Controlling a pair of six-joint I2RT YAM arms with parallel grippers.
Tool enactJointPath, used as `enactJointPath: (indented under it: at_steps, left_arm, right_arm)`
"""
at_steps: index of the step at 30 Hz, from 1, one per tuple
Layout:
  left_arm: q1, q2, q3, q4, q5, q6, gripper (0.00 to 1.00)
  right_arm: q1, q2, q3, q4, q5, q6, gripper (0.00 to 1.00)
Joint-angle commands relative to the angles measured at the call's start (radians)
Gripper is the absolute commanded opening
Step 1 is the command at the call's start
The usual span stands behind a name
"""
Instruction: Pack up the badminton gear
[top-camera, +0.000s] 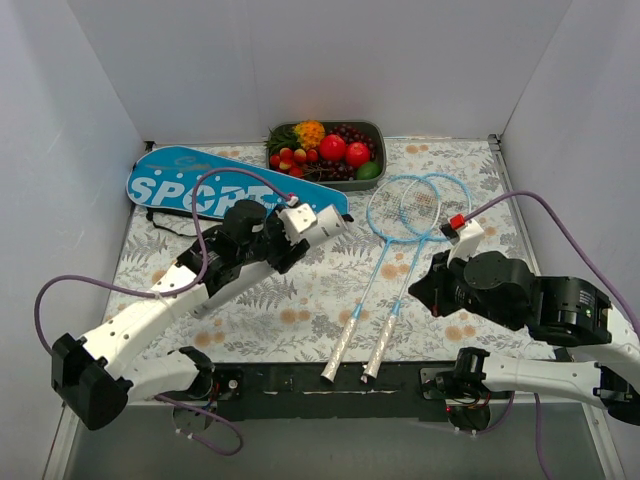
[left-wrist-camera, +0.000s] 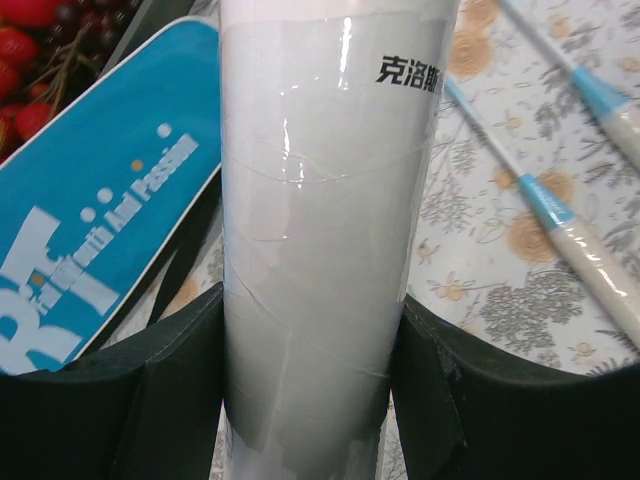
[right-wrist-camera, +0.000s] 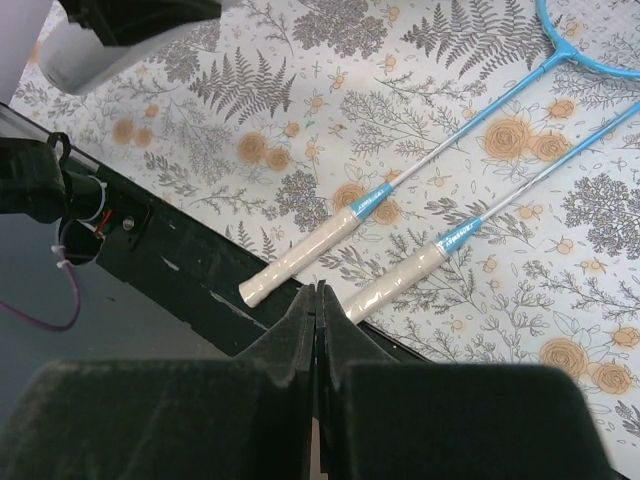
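Observation:
My left gripper (top-camera: 293, 236) is shut on the white shuttlecock tube (top-camera: 322, 224) and holds it over the mat just in front of the blue "SPORT" bag (top-camera: 190, 184). In the left wrist view the tube (left-wrist-camera: 330, 200) fills the gap between the black fingers (left-wrist-camera: 170, 390), with the bag (left-wrist-camera: 90, 220) at the left. Two light-blue rackets (top-camera: 405, 208) lie side by side at centre right, their white handles (top-camera: 362, 348) towards the front edge. My right gripper (right-wrist-camera: 317, 292) is shut and empty, to the right of the racket handles; it also shows in the top view (top-camera: 420, 288).
A grey tray (top-camera: 381, 140) of colourful fruit stands at the back centre. White walls close in the floral mat on three sides. A black bar (top-camera: 300, 378) runs along the front edge. Purple cables loop from both arms.

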Motion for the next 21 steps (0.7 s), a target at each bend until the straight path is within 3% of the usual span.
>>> enactJointPath:
  at_steps: [1,6,12,15,21]
  left_arm:
    - [0.084,0.004,-0.013,-0.025,-0.021,0.049,0.07]
    - [0.187,0.013,-0.12,0.013,-0.011,0.056,0.08]
    - [0.225,-0.019,-0.266,0.099,-0.18,0.099,0.11]
    - [0.248,-0.019,-0.315,0.116,-0.267,0.116,0.17]
    - [0.312,-0.018,-0.367,0.15,-0.361,0.079,0.23]
  right_arm:
    - [0.005,-0.035,-0.032,0.023,-0.018,0.0,0.01]
    - [0.005,-0.045,-0.088,0.066,-0.066,0.002,0.01]
    - [0.005,-0.018,-0.1,0.104,-0.112,-0.018,0.01]
    - [0.005,-0.009,-0.106,0.127,-0.133,-0.027,0.01]
    - [0.005,-0.013,-0.138,0.179,-0.176,-0.026,0.01]
